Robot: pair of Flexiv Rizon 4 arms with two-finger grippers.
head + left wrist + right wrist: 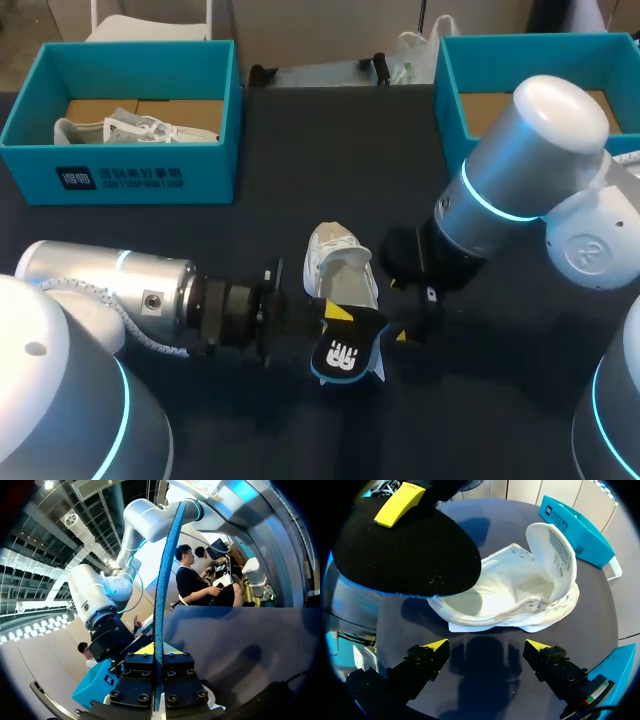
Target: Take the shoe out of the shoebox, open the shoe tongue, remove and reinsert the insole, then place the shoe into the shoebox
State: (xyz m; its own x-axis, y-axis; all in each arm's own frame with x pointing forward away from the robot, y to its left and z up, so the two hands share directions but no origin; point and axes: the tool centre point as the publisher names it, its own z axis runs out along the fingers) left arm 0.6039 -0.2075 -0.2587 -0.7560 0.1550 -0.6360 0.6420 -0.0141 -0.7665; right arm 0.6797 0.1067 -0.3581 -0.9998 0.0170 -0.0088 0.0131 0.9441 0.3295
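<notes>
Right wrist view: the right pincer stands spread and empty. The white shoe lies on the desk just ahead, lengthwise across its front. The left pincer, clamped on the black insole, hangs over the heel and looks nearer for reinsertion.

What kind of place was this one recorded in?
Probably a robotics test bench for shoe handling: a dark table, two open teal shoeboxes, a white shoe lying out.
</notes>
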